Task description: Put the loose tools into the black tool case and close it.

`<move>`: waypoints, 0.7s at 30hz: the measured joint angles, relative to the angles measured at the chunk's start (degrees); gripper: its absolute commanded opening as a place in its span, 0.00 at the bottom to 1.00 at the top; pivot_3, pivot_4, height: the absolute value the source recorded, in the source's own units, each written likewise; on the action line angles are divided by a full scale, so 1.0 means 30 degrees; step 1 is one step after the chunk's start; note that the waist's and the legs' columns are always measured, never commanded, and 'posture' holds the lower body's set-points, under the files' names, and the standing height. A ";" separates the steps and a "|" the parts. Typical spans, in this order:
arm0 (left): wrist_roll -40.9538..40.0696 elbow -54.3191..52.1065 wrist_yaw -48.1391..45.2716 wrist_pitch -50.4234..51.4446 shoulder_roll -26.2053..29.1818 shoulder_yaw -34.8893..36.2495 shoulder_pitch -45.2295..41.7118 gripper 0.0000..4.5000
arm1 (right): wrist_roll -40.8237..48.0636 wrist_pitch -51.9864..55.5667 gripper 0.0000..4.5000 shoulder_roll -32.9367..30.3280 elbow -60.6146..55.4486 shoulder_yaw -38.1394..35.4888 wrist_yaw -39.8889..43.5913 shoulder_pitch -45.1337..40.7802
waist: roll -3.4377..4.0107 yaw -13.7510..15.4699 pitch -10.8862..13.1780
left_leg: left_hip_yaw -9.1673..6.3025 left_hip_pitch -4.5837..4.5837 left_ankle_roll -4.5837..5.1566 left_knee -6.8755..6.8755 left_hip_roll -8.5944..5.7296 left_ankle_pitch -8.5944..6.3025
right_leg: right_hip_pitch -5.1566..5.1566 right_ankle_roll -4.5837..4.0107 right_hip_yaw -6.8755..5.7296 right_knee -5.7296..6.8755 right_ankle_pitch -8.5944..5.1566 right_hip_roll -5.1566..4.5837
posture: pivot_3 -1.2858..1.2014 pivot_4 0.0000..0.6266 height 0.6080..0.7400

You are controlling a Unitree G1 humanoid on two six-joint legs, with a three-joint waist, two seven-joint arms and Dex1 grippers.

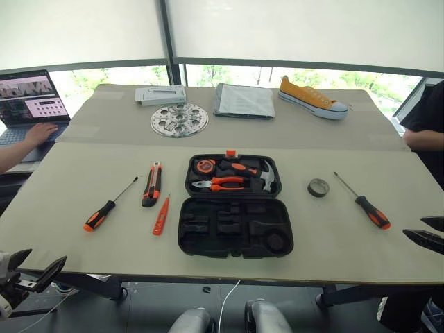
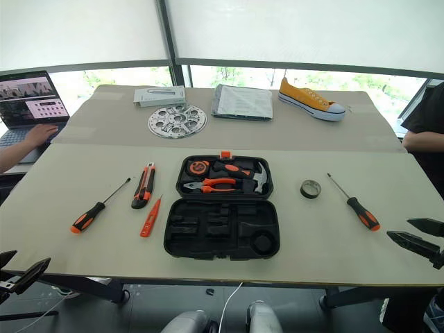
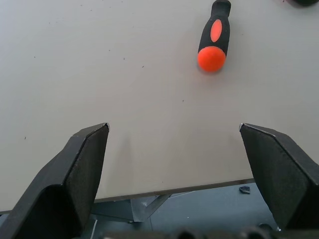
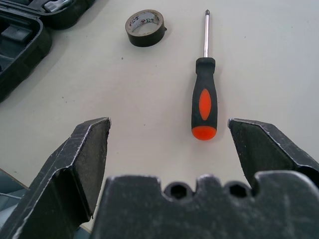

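Black hard-plastic hinged tool case (image 1: 234,225) lies open mid-table, lid half holding orange-handled pliers, hammer, tape measure. Left of case: orange-black utility knife (image 1: 152,184), slim orange tester screwdriver (image 1: 161,216) just beside it nearer case's front half, long orange-black-handled screwdriver (image 1: 106,208) farther left. Right of case: dark grey tape roll (image 1: 318,187), then second long orange-black screwdriver (image 1: 363,202). Left gripper (image 1: 28,270) off table's near edge, well left of case, fingers spread, empty. Right gripper (image 1: 427,232) well right of case, fingers spread, empty.
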 measured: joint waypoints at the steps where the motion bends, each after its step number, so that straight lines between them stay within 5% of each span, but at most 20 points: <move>1: 0.0000 0.0000 0.0000 0.0000 0.0000 0.0000 0.0000 1.00 | 0.0000 0.0000 0.98 0.0000 0.0000 0.0000 0.0000 0.0000 | 0.0000 0.0000 0.0000 | 0.0001 0.0000 0.0000 0.0000 0.0000 0.0000 | 0.0000 0.0000 0.0000 0.0000 0.0000 0.0000 | 0.52 0.24 1.00; 11: -0.1114 -0.1842 0.0574 0.4291 0.2898 -0.1267 -0.3298 1.00 | 0.0751 0.1220 0.98 0.0239 -0.5044 0.0149 -0.1072 -0.0629 | 0.0027 0.0067 -0.0004 | -0.0005 0.0003 -0.0040 0.0000 -0.0001 0.0018 | -0.0016 0.0005 -0.0001 0.0032 0.0009 0.0016 | 0.52 0.24 1.00; 21: 0.1291 0.2365 0.0217 0.5741 0.5930 -0.7840 -0.9031 1.00 | 0.4964 0.5194 0.98 -0.0232 -1.4732 0.2634 -0.2106 -0.3278 | 0.0041 -0.0051 0.0004 | -0.0021 -0.0024 -0.0055 -0.0016 -0.0021 0.0021 | -0.0073 -0.0002 -0.0051 0.0021 0.0015 0.0034 | 0.52 0.24 1.00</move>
